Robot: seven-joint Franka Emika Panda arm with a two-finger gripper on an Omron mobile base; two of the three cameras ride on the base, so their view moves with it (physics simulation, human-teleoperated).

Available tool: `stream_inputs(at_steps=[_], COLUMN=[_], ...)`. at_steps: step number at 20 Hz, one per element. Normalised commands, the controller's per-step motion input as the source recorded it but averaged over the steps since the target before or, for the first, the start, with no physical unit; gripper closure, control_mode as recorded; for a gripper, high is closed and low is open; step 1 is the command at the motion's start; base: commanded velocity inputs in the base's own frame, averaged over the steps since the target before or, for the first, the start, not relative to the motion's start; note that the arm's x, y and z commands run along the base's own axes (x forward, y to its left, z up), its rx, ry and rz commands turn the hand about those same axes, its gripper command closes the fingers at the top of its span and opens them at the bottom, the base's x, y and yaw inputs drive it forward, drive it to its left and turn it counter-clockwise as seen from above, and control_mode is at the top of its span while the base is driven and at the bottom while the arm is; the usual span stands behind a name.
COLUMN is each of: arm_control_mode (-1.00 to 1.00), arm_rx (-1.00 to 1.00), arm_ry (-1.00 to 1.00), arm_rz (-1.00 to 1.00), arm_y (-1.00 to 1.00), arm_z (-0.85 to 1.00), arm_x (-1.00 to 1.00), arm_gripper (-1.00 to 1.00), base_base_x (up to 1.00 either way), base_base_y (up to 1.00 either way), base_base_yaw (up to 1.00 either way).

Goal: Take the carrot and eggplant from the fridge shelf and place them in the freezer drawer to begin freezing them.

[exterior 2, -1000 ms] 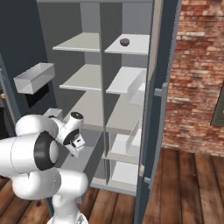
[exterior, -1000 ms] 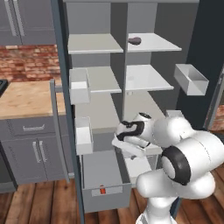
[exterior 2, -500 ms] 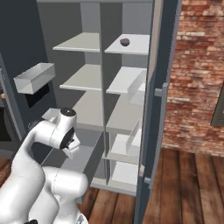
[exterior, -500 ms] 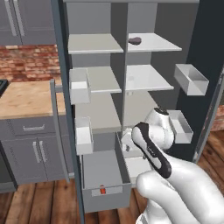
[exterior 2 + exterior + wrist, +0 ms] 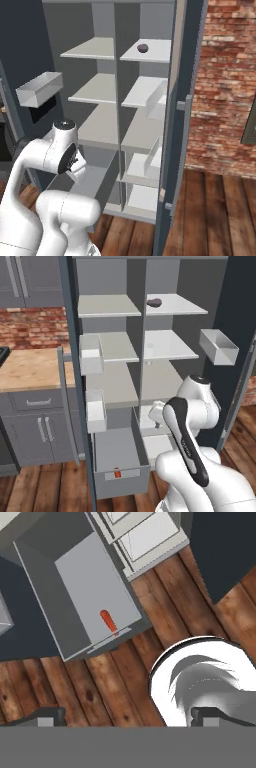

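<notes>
The room is a kitchen with a wood floor, a red brick wall and grey cabinets; at the left a pale wooden tabletop (image 5: 25, 367) lies on the cabinets, and beside it the tall fridge (image 5: 142, 276) stands with its doors open. Going from left to right in the left base view, small white door bins (image 5: 91, 354) hang on the left door, then come the pale shelves, and one more bin (image 5: 218, 346) is on the right door.

Below the shelves the freezer drawer (image 5: 119, 450) is pulled out. It is a deep grey box, and the carrot (image 5: 108, 621) lies in it, close behind the front panel. I see nothing else in the drawer.

The eggplant (image 5: 154, 302) is on the top right shelf (image 5: 175, 304), alone, well apart from the drawer. I judge it light but smooth and rounded, so it can slip or roll. A grip across its thick middle looks safer than at the stem end. It is probably firm enough for a moderate squeeze.

The hand (image 5: 127, 714) hangs above the floor next to the drawer. Its two dark tips stand far apart at the bottom of the hand view, with nothing between them.
</notes>
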Motion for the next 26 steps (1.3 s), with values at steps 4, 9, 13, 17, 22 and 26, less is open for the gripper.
stream_inputs(at_steps=[4, 9, 13, 17, 22, 26], arm_control_mode=[-1.00, -1.00, -1.00, -1.00, -1.00, 1.00], arm_rx=[-0.21, -0.14, -0.09, -0.01, 0.02, 0.00], arm_ry=[-0.11, -0.10, 0.00, 0.00, -0.03, 0.00], arm_rz=[0.08, 0.12, 0.00, 0.00, 0.00, 0.00], arm_y=[-0.36, -0.26, 0.02, 0.01, -0.45, 0.00], arm_z=[0.02, 0.00, 0.00, -0.02, -0.10, 0.00], arm_x=[-0.03, 0.00, 0.01, 0.04, -0.04, 0.00], arm_gripper=[-1.00, -1.00, -1.00, -1.00, -1.00, -1.00], base_base_x=[0.00, 0.00, 0.00, 0.00, 0.00, -0.04], base_base_y=[0.00, 0.00, 0.00, 0.00, 0.00, -0.62], base_base_yaw=[0.00, 0.00, 0.00, 0.00, 0.00, -0.08])
